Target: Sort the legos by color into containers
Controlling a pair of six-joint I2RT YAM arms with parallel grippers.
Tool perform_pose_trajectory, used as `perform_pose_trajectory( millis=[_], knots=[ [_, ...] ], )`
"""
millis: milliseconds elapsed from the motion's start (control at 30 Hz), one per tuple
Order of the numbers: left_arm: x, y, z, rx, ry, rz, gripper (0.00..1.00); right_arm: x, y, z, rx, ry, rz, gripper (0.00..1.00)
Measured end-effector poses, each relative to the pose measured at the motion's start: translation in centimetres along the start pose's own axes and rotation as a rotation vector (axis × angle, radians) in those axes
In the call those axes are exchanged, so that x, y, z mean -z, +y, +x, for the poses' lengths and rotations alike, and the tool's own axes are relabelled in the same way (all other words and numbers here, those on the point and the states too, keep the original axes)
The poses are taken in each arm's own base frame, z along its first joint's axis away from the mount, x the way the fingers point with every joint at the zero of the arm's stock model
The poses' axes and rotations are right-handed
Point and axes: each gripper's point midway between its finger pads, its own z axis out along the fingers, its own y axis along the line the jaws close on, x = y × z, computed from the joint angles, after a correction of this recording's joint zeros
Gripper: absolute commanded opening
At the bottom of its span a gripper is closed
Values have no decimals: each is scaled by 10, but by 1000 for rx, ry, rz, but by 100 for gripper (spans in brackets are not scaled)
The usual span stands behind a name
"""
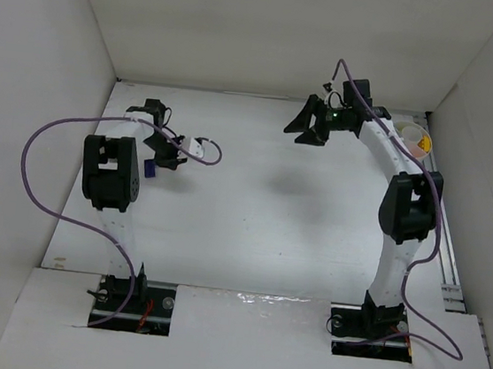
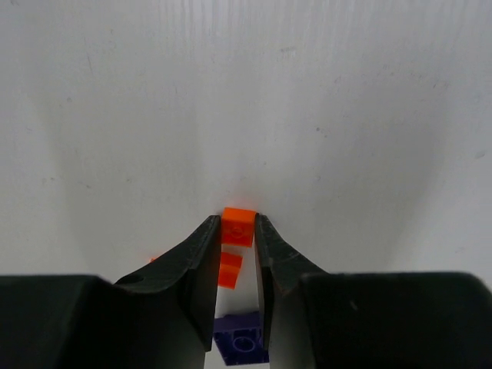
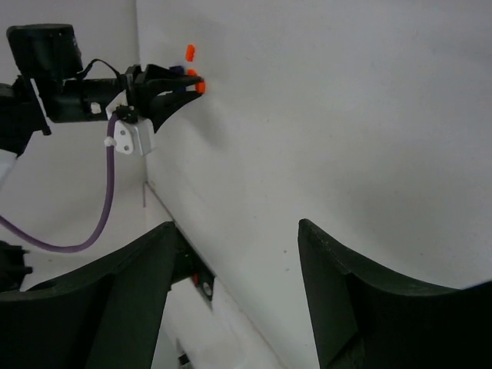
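one orange lego (image 2: 238,227) is clamped between the fingertips of the left tool (image 2: 237,219). a second orange lego (image 2: 230,270) and a dark blue lego (image 2: 241,339) are seen on the worktop (image 2: 246,92), in the gap between its fingers further back. the right tool (image 1: 309,126) is held apart, with nothing gripped, to the left of the white cup (image 1: 412,135) at the far right edge.

The left gripper (image 1: 166,156), at 10 o'clock, clamps an orange brick (image 2: 238,227); the right gripper (image 1: 305,127), at 1 o'clock, points toward 9 o'clock with jaws wide apart.
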Motion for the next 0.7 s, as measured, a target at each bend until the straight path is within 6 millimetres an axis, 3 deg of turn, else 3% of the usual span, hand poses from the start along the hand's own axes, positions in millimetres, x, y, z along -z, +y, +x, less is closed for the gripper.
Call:
perform_pose_trajectory(
  millis=[133, 267, 367, 467, 567, 700],
  knots=[
    [-1, -3, -25, 71, -127, 5, 9, 0, -6, 12, -124, 48, -77, 70],
    [22, -2, -73, 160, -344, -1, 8, 5, 4, 14, -235, 73, -188, 70],
    [59, -3, -123, 198, -561, -9, 8, 12, 21, 14, -277, 101, -274, 70],
    [94, -19, -164, 215, -749, 32, 8, 18, 42, 15, -270, 127, -343, 70],
    [116, -33, -186, 232, -856, 62, 8, 21, 65, 21, -253, 162, -397, 70],
    [128, -45, -198, 249, -917, 84, 8, 17, 98, 39, -235, 226, -450, 70]
  ],
)
